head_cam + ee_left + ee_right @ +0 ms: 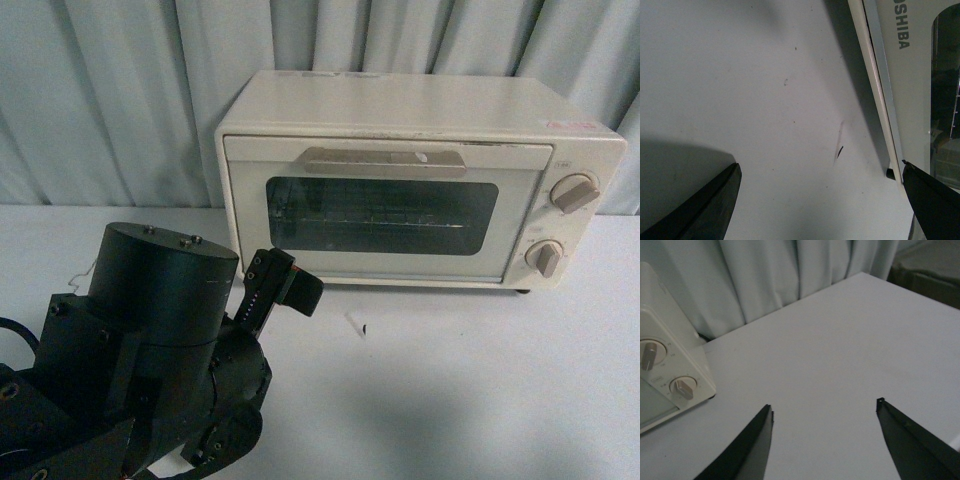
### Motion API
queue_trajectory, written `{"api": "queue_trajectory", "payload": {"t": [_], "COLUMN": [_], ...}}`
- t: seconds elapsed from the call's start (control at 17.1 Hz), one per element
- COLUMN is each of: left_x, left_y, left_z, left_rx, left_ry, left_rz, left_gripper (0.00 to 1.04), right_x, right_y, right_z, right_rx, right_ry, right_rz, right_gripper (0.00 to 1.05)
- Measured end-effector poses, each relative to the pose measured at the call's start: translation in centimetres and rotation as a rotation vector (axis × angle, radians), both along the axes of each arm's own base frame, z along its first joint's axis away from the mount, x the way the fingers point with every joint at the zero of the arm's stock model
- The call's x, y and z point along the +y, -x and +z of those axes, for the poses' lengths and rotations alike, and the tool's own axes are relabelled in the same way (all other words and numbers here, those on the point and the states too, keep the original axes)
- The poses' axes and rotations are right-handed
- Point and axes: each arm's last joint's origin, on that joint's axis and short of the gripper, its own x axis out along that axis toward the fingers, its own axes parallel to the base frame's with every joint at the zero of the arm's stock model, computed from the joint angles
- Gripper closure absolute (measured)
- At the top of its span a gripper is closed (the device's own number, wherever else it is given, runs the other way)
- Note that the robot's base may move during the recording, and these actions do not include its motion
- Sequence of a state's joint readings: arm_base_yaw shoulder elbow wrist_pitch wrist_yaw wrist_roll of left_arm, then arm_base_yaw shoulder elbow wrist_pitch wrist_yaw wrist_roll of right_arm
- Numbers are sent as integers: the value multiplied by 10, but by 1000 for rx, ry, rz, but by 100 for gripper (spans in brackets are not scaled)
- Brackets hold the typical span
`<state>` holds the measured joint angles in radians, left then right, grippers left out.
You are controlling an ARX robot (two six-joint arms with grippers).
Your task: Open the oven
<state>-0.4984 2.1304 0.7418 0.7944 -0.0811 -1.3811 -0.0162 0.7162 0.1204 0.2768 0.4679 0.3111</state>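
The cream-white oven point(400, 180) stands at the back of the table with its glass door shut and its bar handle point(385, 160) along the door's top. Two beige knobs point(575, 192) sit on its right side. My left gripper point(285, 285) is open and empty, low over the table just in front of the oven's lower left corner. In the left wrist view the gripper point(820, 170) spans bare table, with the oven's door edge point(905, 75) by one finger. My right gripper point(825, 407) is open and empty over the table, to the right of the oven point(670, 375). It is out of the front view.
A pale curtain point(120, 90) hangs behind the white table point(450, 380). A small dark mark point(364, 327) lies on the table in front of the oven. The table's far right edge point(910, 287) borders a dark area.
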Motion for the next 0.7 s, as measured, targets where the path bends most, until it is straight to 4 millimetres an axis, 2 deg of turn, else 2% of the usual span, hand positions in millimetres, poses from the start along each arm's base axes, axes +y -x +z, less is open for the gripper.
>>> {"api": "queue_trajectory", "payload": {"t": [0.12, 0.18, 0.29, 0.41, 0.53, 0.64, 0.7], "left_x": [0, 0, 0, 0, 0, 0, 0], "left_y": [0, 0, 0, 0, 0, 0, 0], "left_z": [0, 0, 0, 0, 0, 0, 0], "left_rx": [0, 0, 0, 0, 0, 0, 0], "left_ry": [0, 0, 0, 0, 0, 0, 0], "left_rz": [0, 0, 1, 1, 1, 1, 1], "left_gripper": [7, 7, 7, 7, 7, 7, 7], "right_x": [-8, -5, 18, 49, 77, 116, 123], "right_y": [-35, -51, -87, -112, -132, -166, -177], "right_z": [11, 15, 14, 4, 3, 17, 15], "right_rx": [-14, -29, -23, 28, 27, -11, -5], "right_ry": [94, 125, 173, 202, 220, 249, 249], "right_rz": [58, 91, 238, 363, 452, 542, 559], "right_gripper": [55, 64, 85, 103, 103, 103, 103]}}
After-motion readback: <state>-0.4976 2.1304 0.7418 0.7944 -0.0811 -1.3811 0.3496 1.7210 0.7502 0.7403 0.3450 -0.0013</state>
